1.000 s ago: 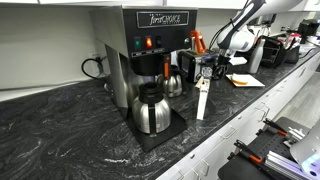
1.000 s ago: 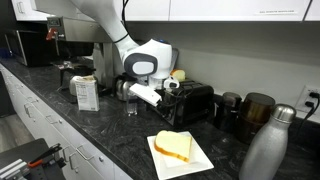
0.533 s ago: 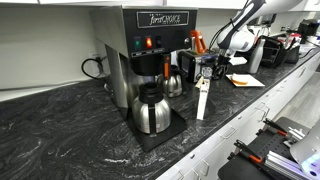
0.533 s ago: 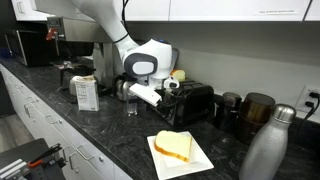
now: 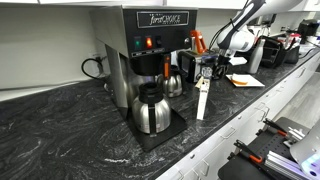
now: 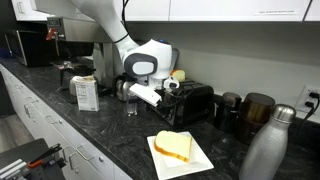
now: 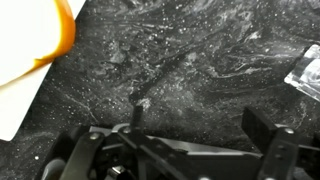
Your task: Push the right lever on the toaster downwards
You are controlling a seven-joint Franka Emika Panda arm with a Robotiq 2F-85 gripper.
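Note:
The toaster [image 6: 193,103] [image 5: 188,66] is a small dark, shiny box on the black marbled counter. In an exterior view it sits partly hidden behind the arm. My gripper [image 6: 166,91] is at the toaster's lever end, touching it or just beside it. It also shows beside the toaster from the far side [image 5: 212,66]. In the wrist view the gripper [image 7: 200,125] is open, with its two fingers wide apart and nothing between them. They hang over the black marbled counter. The levers themselves are hidden.
A white plate [image 6: 200,160] with bread lies in front of the toaster, and its corner shows in the wrist view [image 7: 25,60]. A steel bottle [image 6: 266,146] and dark jars [image 6: 255,108] stand to one side. The coffee brewer [image 5: 150,45], a steel carafe [image 5: 152,109] and a white box [image 5: 203,98] stand nearby.

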